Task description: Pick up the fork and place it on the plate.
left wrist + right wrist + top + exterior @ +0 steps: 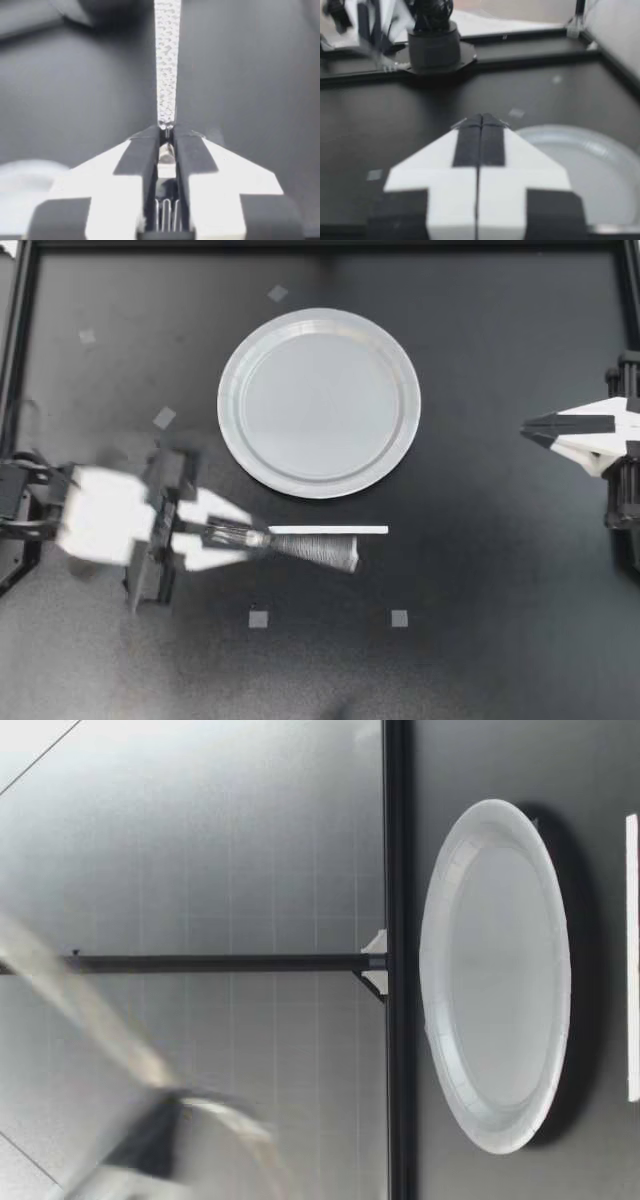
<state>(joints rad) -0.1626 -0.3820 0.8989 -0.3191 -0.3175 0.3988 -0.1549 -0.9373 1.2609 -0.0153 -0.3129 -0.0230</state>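
**Left gripper.** In the top view, the left gripper (252,537) sits at 7 o'clock from the plate (228,400) and is clamped on the fork (315,550). The textured handle extends from the fingertips toward 3 o'clock. The fork lies at 6 o'clock from the plate, clear of the rim.

**Left wrist view.** This view confirms the grasp. Both fingers of the left gripper (167,131) press the fork (167,65) from two sides. The tines sit back between the fingers, a detail the top view also shows.

**White strip.** A white strip (330,530) runs just beside the fork handle on its plate side. The low view shows this strip (632,960) flat on the counter (500,620), nearer that camera than the plate (430,990). Blurred shapes above the counter in the low view cannot be identified.

**Right gripper.** The right gripper (528,427) rests at 3 o'clock from the plate, well apart. The right wrist view shows its fingers together, holding nothing (481,117), with the plate (580,137) ahead and to one side.
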